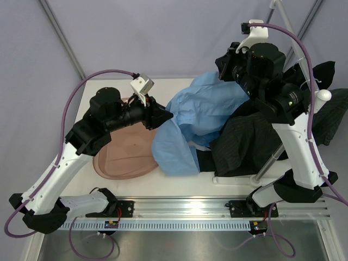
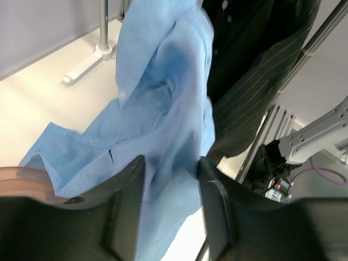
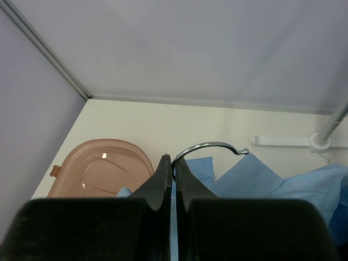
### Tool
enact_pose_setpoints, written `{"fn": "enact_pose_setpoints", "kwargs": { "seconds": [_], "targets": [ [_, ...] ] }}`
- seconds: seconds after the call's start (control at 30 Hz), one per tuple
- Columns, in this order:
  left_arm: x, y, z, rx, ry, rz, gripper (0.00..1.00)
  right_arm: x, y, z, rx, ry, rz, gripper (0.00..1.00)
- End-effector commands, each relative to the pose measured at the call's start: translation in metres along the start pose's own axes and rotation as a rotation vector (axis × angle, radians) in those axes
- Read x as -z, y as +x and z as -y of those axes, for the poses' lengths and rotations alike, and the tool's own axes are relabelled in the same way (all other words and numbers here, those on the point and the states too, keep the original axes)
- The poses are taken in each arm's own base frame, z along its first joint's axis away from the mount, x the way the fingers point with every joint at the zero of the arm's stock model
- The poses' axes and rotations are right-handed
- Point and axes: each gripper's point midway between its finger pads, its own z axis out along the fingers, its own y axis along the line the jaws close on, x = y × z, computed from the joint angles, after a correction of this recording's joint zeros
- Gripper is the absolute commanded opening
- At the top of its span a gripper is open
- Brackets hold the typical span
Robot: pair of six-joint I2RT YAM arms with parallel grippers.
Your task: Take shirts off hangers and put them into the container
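Black right gripper [image 3: 172,160]: fingers pressed together right at the root of the silver hanger hook [image 3: 209,145], up above the cloth. A sliver of blue shows between them; I cannot tell whether they nip the hook's stem or the fabric.
Left gripper [image 2: 171,163]: jaws standing apart and gripping nothing, with blue cloth hanging in the gap just beyond the tips.
Light blue shirt [image 1: 206,109], where: draped from under the right gripper down to the table [image 1: 163,87], its lower edge lying over the right rim of the container [image 1: 122,157].
Look: pale, thin, creased, with the placket and a seam facing the left wrist.
Handling: I'd judge it light and limp. It will sag and slide off the hanger rather than keep its shape, and it is not fragile.
Where to take hold: a bunched fold high on the body, near the left fingers, so it can be drawn towards the container while the hook is held.
Container: shallow pinkish-brown tub, mostly bare inside.
Neighbours: pinstriped shirt [image 1: 244,141] and black shirt [image 1: 326,119] hang behind, by the rack pole [image 1: 269,160].
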Motion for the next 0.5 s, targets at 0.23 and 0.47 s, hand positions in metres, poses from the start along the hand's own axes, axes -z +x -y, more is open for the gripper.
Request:
{"fn": "enact_pose_setpoints", "kwargs": {
  "seconds": [0.23, 0.47],
  "targets": [
    [-0.001, 0.015, -0.001, 0.012, -0.012, -0.016, 0.0, 0.001, -0.028, 0.015, 0.037, 0.099, 0.096, 0.0],
    [0.057, -0.027, 0.012, -0.045, -0.037, 0.286, 0.0, -0.012, -0.023, 0.043, 0.083, 0.283, 0.098, 0.0]
  ]
}}
